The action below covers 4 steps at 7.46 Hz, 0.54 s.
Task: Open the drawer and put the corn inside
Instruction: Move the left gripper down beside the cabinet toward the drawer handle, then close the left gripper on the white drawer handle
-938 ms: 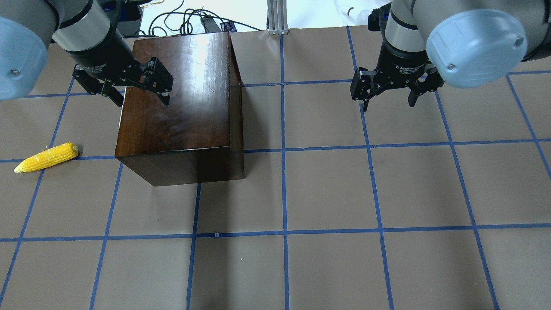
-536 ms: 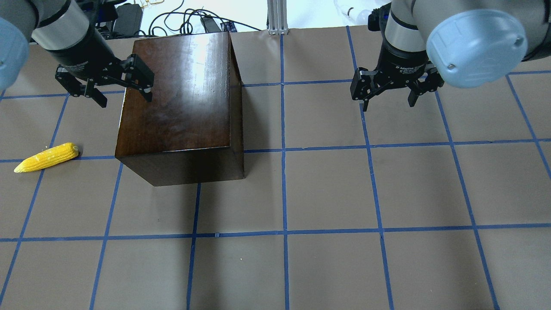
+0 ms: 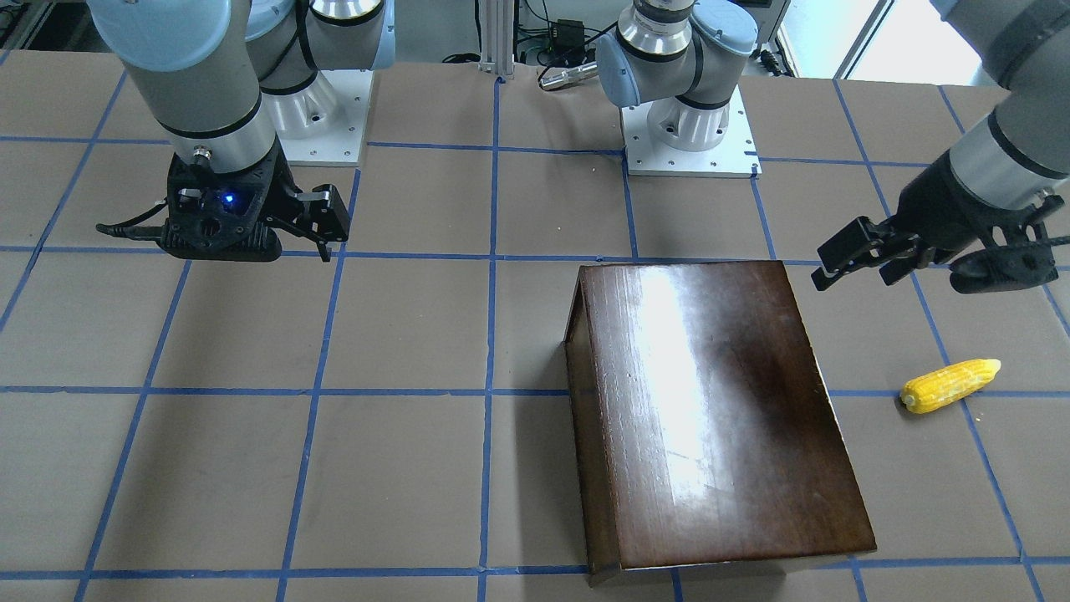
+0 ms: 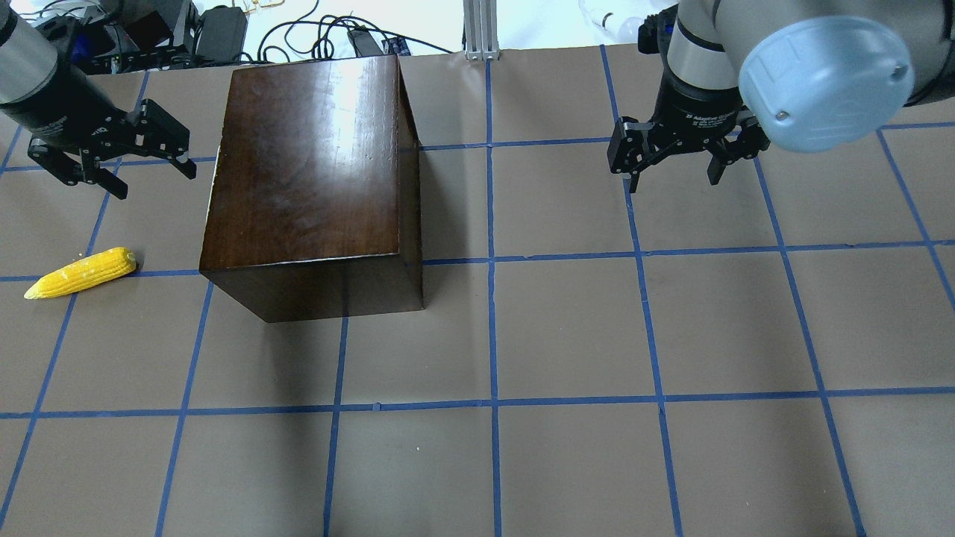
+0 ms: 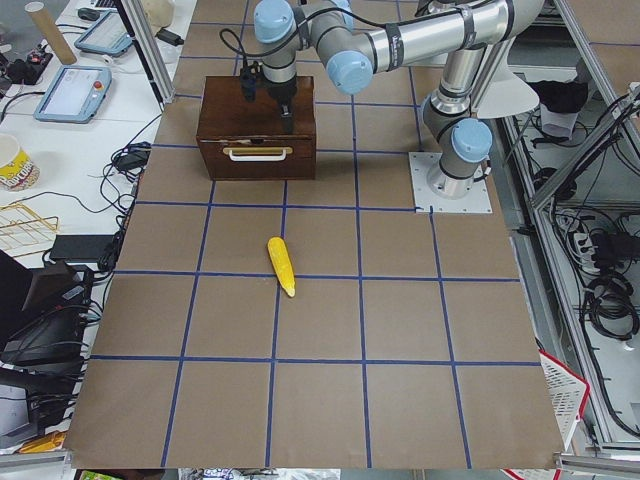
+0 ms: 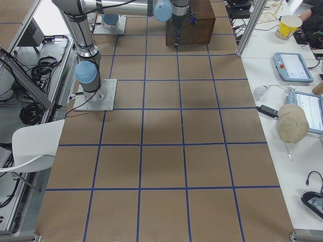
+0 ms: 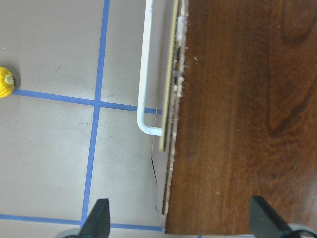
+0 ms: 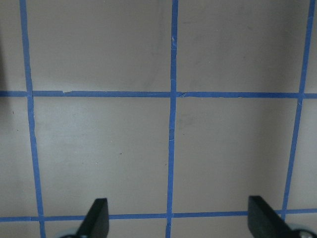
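The glossy dark-brown wooden box (image 4: 310, 171) stands at the back left of the table. Its drawer (image 5: 258, 153) is shut, and the front with a white handle (image 7: 144, 74) faces the robot's left. The yellow corn (image 4: 80, 273) lies on the table left of the box, apart from it; it also shows in the front-facing view (image 3: 950, 385). My left gripper (image 4: 155, 183) is open and empty, hovering just left of the box's back left part, over the drawer front (image 7: 171, 74). My right gripper (image 4: 673, 181) is open and empty above bare table at the back right.
The table (image 4: 567, 335) is brown paper with a blue tape grid. Cables and power bricks (image 4: 216, 33) lie beyond the back edge. The arm bases (image 3: 690, 125) stand on white plates behind the box in the front-facing view.
My left gripper has moved left, from above the box's top to beyond its left edge. The right gripper, box and corn have not moved.
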Motion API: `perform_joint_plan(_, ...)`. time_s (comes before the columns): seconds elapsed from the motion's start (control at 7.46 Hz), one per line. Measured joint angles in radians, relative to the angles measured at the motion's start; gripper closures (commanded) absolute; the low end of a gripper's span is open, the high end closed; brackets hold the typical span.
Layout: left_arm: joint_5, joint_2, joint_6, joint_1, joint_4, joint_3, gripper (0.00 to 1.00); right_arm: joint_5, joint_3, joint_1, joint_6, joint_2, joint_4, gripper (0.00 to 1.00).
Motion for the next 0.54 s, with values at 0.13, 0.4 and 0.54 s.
perform_joint_plan(0.13,-0.024,-0.026,0.047,0.038,0.002,0.0,0.0,0.0,0.0,0.0,0.0,0.0,0.001,0.0)
perform_joint_plan(0.4,-0.038,-0.085,0.131,0.079,0.012,0.006,0.0,0.0,0.0,0.0,0.0,0.0,0.001,0.0)
perform_joint_plan(0.54,-0.04,-0.116,0.173,0.087,0.03,0.005,0.0,0.0,0.0,0.0,0.0,0.0,0.0,0.0)
